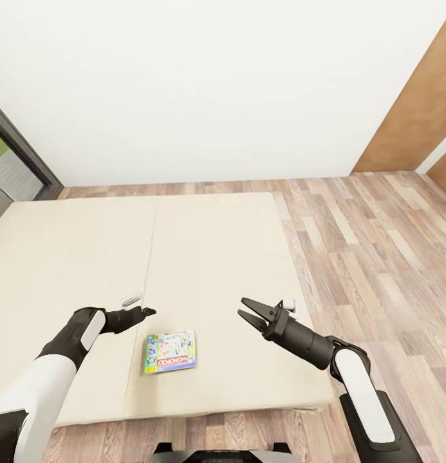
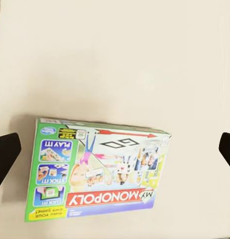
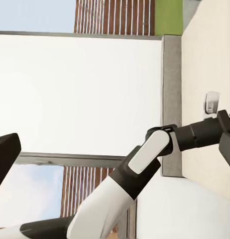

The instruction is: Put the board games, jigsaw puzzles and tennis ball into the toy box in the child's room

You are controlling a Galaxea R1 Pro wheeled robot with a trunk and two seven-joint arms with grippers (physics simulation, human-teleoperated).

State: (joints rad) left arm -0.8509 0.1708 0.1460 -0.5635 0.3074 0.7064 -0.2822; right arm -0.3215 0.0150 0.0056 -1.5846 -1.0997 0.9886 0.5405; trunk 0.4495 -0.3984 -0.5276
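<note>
A colourful Monopoly board game (image 1: 170, 352) lies flat on the beige bed (image 1: 216, 257), close to its near edge. My left gripper (image 1: 149, 312) hovers just above and to the left of the box. In the left wrist view the board game (image 2: 95, 169) lies below the left gripper (image 2: 116, 149), whose dark fingertips (image 2: 5, 154) stand wide apart, open and empty. My right gripper (image 1: 242, 307) is open over the bed to the right of the box, holding nothing. From the right wrist camera I see my left arm (image 3: 145, 159) across the bed.
Wood-plank floor (image 1: 377, 257) runs along the bed's right side and far end. A brown door (image 1: 416, 116) stands at the back right, and a grey-framed window (image 1: 10, 161) at the left. My base (image 1: 216, 453) is a little short of the bed's near edge.
</note>
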